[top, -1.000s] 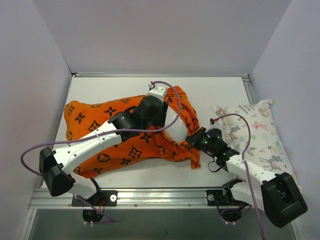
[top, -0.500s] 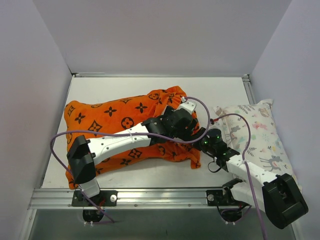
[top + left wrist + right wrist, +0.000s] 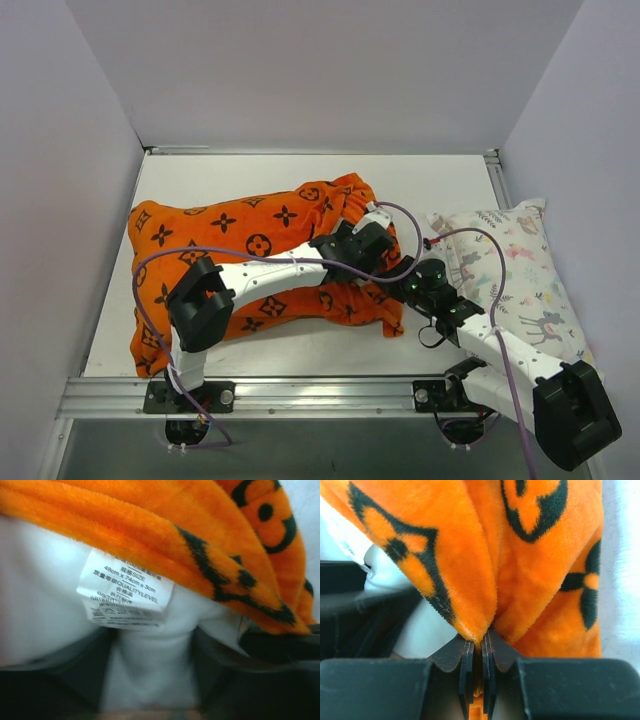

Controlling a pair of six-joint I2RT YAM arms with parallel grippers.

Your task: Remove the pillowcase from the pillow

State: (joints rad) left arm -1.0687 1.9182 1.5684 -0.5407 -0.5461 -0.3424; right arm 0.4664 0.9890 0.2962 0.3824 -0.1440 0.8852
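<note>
R gripper (image 3: 475, 652): fingers all but closed, nipping a fold of the pillowcase (image 3: 240, 230) hem btw them. Plush orange pile w/ black flower & diamond motifs rises from the pinch. L gripper (image 3: 152, 677) sits at the case's open end, dark fingers (image 3: 55, 680) either side of a bunched wad of the pillow (image 3: 40, 595), part closed on it; view is blurred. Pillow is smooth white fabric w/ a sewn white care label (image 3: 125, 592) just above the grip, and the orange edge lies over it. Case lies lengthwise across the table (image 3: 440, 185), mouth twd the right arm, near a floral-print pillow (image 3: 515, 265).
</note>
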